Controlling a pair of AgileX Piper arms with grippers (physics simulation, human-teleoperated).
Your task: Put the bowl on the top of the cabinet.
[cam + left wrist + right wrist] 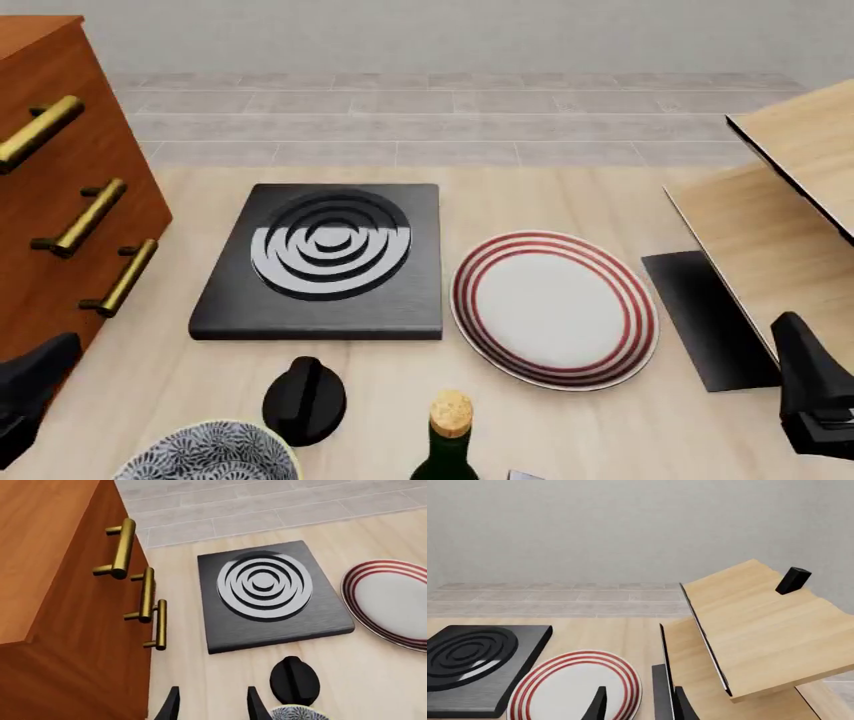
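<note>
Counting one bowl (208, 455), one cabinet (60, 190)

Black knob (304, 400) just beside bowl (211, 455); bottle (447, 440) near; bare table (160, 375) toward cabinet (67, 200)

Both arms are matte black, each pincer (210, 703) ending in two slim, tapered black fingers (599, 702).

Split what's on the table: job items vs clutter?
Job:
- dark blue-grey speckled bowl
- reddish-brown wooden cabinet with brass handles

Clutter:
- black square hotplate with grey rings
- white plate with red rings
- black oval knob
- cork-stoppered green bottle
- pale wood structure
</note>
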